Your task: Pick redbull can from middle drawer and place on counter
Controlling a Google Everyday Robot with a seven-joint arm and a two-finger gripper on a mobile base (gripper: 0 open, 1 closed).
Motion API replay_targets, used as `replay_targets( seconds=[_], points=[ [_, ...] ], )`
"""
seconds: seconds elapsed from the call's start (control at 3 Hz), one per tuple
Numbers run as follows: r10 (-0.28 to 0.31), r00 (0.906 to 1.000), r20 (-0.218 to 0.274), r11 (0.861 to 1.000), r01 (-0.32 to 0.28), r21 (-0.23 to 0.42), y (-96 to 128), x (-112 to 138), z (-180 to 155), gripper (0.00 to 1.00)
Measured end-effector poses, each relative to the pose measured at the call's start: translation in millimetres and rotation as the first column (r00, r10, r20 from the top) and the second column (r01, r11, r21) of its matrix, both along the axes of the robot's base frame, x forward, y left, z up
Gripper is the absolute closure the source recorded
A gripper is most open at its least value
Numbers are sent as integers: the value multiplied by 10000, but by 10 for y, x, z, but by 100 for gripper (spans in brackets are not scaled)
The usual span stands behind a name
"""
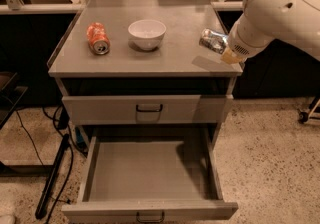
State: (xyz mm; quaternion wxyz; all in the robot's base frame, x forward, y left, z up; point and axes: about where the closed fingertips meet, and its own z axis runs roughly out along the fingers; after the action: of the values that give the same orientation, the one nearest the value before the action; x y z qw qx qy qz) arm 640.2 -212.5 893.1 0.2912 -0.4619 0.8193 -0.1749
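The redbull can (213, 40), silver and shiny, is tilted on its side just above the right edge of the counter (165, 60) and casts a shadow on it. My gripper (224, 49) is shut on the can, with the white arm coming in from the upper right. The middle drawer (150, 170) is pulled open below, and its grey floor is bare.
An orange soda can (98, 38) lies on its side at the counter's left. A white bowl (147, 33) stands at the counter's middle. A closed grey drawer front (145, 109) sits above the open drawer. Cables and a dark stand (52, 178) are on the floor at left.
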Motion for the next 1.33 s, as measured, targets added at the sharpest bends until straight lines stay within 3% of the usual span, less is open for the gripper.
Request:
replay_targets(
  seconds=[0.33,0.67,1.0,1.33],
  points=[
    [161,9998,122,9998,-162,94,56,191,69,100],
    [664,9974,272,9971,-673,349,280,549,56,100],
    [664,9974,270,9971,-674,354,280,553,54,100],
    [846,9960,286,9950,-859,510,307,710,156,100]
  ],
)
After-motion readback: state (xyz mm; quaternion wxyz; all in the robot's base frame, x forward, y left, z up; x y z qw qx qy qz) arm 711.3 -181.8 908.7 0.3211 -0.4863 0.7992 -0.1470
